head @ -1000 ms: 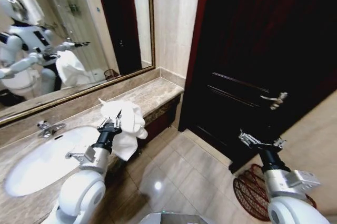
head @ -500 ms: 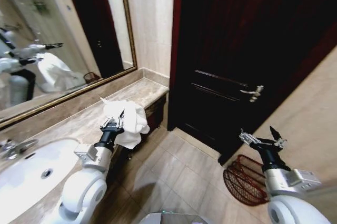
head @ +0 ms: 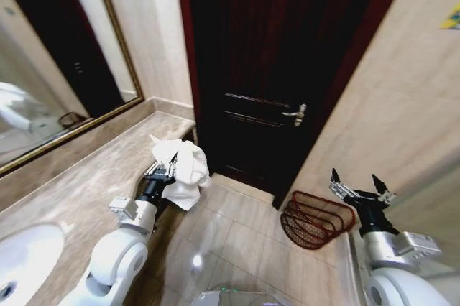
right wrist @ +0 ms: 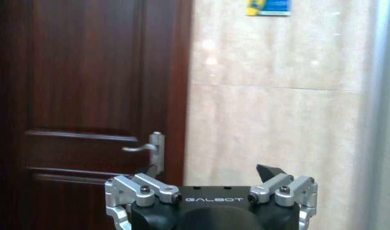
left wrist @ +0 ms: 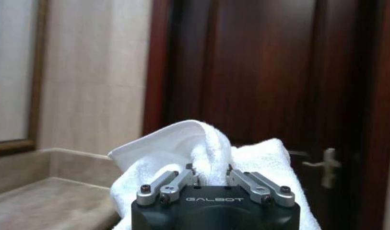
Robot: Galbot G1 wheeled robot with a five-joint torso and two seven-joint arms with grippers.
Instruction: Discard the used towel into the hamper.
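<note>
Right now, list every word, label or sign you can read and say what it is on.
"GALBOT": on the body of the left gripper, which holds the towel.
"GALBOT": on the body of the right gripper.
Blue and yellow sign on the wall beside the door: too blurred to read.

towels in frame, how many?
1: white towel, clamped in the left gripper above the counter edge. The mirror reflects something white, unclear. Hamper interior partly hidden.
</note>
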